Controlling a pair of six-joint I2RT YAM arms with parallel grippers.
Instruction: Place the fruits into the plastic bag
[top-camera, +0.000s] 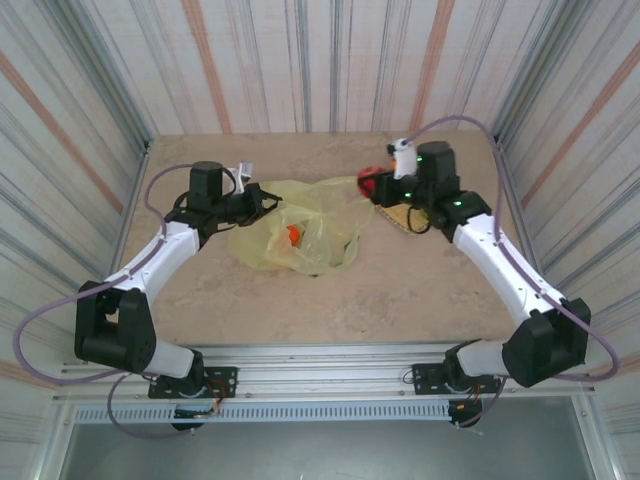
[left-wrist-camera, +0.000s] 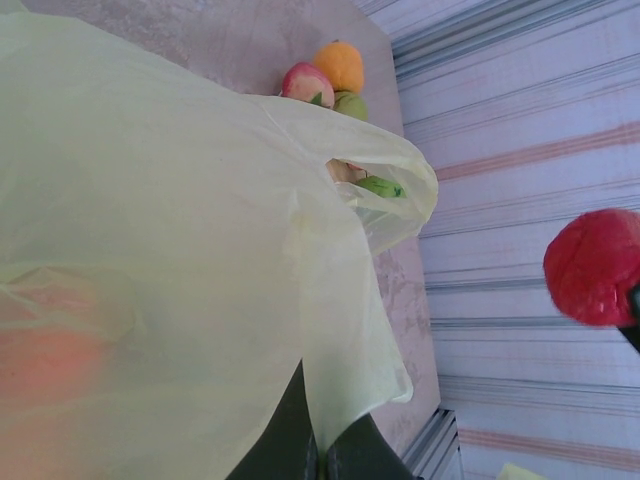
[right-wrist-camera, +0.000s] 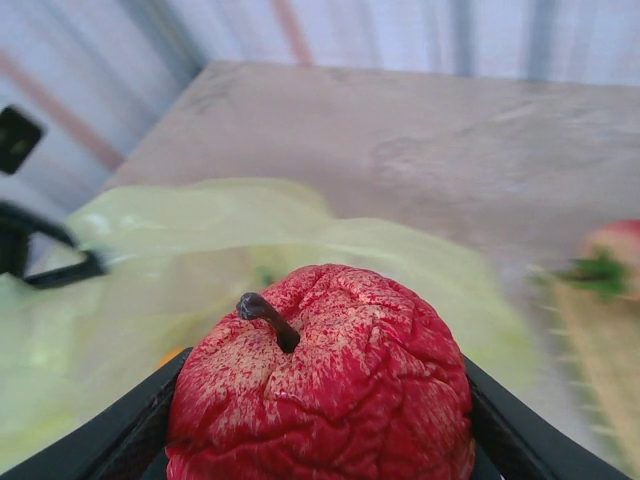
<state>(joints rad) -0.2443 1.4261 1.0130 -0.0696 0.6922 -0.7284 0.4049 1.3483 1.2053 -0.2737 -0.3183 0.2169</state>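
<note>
1. Nearest, an aluminium rail (top-camera: 320, 362) carries both arm bases at the table's edge.
2. The table (top-camera: 330, 300) is a beige, stone-patterned slab, walled on three sides by striped corrugated panels (top-camera: 330, 60).
3. Mid-table lies the plastic bag (top-camera: 310, 215), crumpled, with an orange fruit (top-camera: 292, 236) showing through it.
4. The left gripper (top-camera: 258, 205) meets the bag's left edge. The left wrist view shows its fingers (left-wrist-camera: 280, 440) pinched together on the film.
5. The right gripper (top-camera: 385, 188), spread to fruit width, clamps a red apple (right-wrist-camera: 320, 380) by the bag's far right corner. The right wrist view shows the apple's wrinkled skin and dark stem.
6. Farther off, the left wrist view picks out an orange ball (left-wrist-camera: 340, 65), a pinkish fruit (left-wrist-camera: 307, 82) and a green fruit (left-wrist-camera: 350, 103) clustered past the bag. From above, the woven mat (top-camera: 400, 217) lies under the right arm.
</note>
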